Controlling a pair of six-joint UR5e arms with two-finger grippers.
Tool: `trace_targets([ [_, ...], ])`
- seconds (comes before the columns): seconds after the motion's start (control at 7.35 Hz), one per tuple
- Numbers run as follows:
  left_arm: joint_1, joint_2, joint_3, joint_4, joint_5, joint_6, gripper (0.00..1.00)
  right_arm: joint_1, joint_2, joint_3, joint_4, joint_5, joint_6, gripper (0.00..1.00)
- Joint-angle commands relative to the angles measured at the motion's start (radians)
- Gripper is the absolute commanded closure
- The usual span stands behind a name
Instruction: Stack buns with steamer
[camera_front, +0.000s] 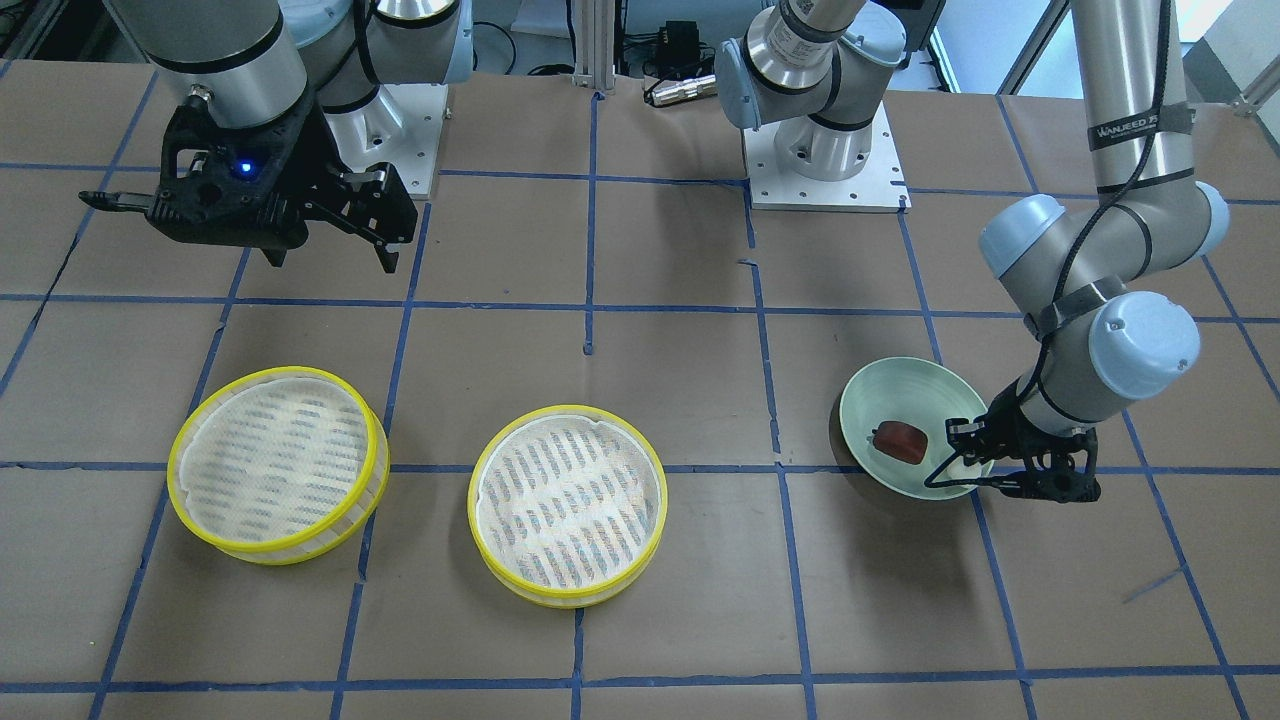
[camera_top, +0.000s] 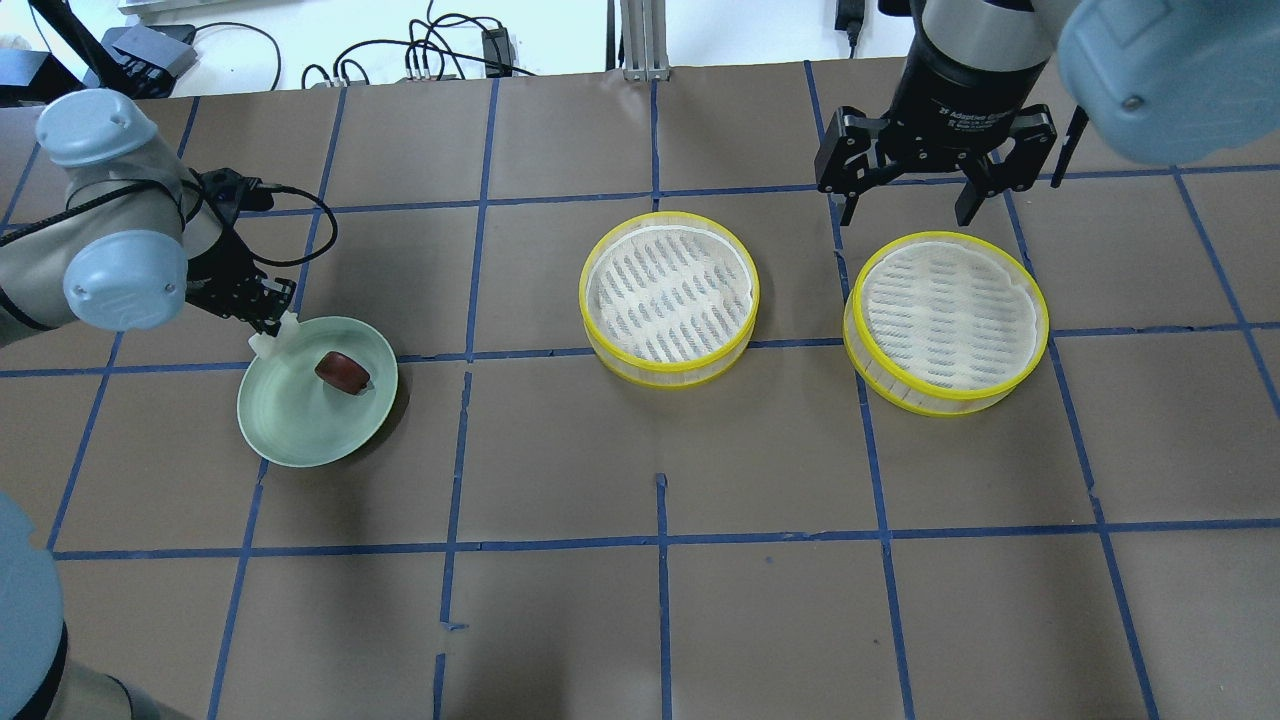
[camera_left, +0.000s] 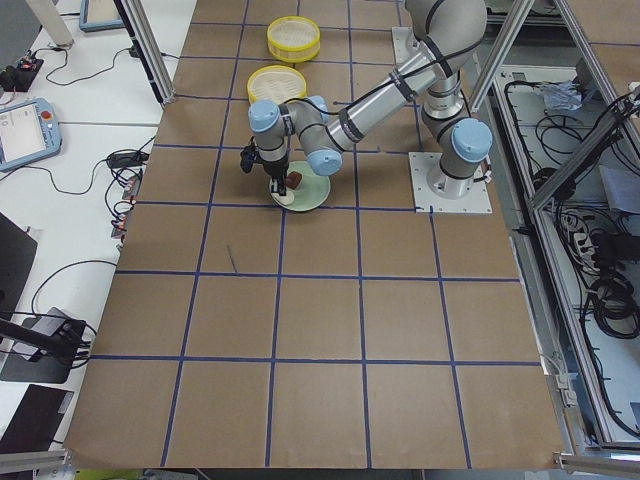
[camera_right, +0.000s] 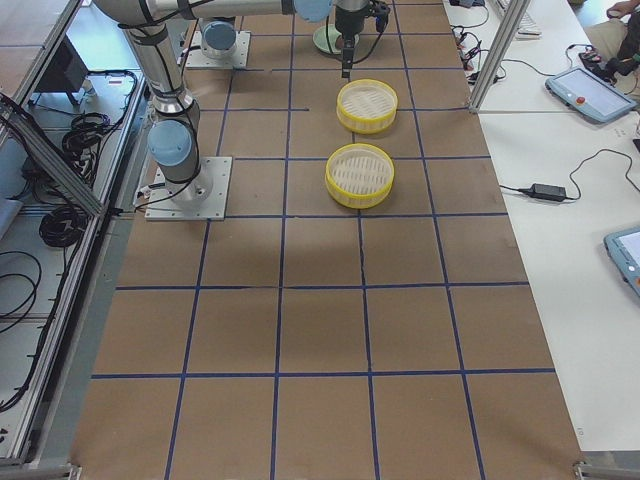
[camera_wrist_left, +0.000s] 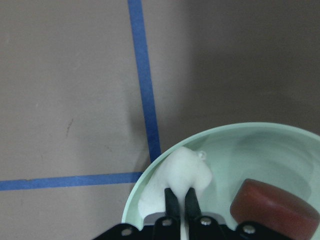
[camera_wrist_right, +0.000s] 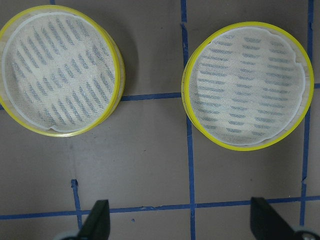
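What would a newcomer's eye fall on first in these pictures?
Two yellow-rimmed steamer tiers, the middle tier and the right tier, sit empty side by side. On the left, the left gripper is shut on the white bun at the rim of the green plate, which holds the brown bun. The right gripper hangs open near the right tier.

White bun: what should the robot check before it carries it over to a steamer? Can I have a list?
1. Left gripper jaws shut on the white bun: ok.
2. White bun lifted clear of the plate: cannot tell.
3. Brown bun apart from the white bun: ok.
4. Nearer steamer tier empty: ok.
5. Farther steamer tier empty: ok.
6. Right gripper open, away from the nearer steamer tier: ok.
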Motion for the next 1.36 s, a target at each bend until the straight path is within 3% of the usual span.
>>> trace_targets([
  [0.0, -0.097, 0.072, 0.114, -0.213, -0.055, -0.177, 1.00, 0.000, 0.000, 0.000, 0.001, 0.000, 0.000, 0.00],
  [0.27, -0.258, 0.073, 0.227, -0.299, -0.072, -0.427, 1.00, 0.000, 0.002, 0.000, -0.001, -0.001, -0.001, 0.00],
  [0.41, -0.325, 0.065, 0.238, -0.288, -0.125, -0.530, 1.00, 0.000, 0.002, 0.000, 0.002, -0.003, -0.001, 0.00],
  [0.54, -0.362, 0.044, 0.238, -0.258, -0.168, -0.613, 1.00, 0.000, 0.002, 0.000, 0.002, -0.006, -0.003, 0.00],
  [0.82, -0.466, -0.069, 0.238, -0.079, -0.230, -0.803, 0.99, 0.000, 0.002, 0.006, 0.005, -0.010, -0.003, 0.00],
  [0.95, -0.520, -0.090, 0.241, -0.001, -0.233, -0.885, 0.99, -0.006, 0.011, 0.017, 0.015, -0.020, -0.018, 0.00],
  [1.09, -0.531, -0.091, 0.243, 0.014, -0.283, -0.925, 0.99, -0.037, 0.011, 0.050, 0.006, -0.087, -0.021, 0.00],
  [1.22, -0.538, -0.091, 0.246, 0.040, -0.331, -0.965, 0.97, -0.073, 0.012, 0.067, 0.005, -0.098, -0.021, 0.00],
])
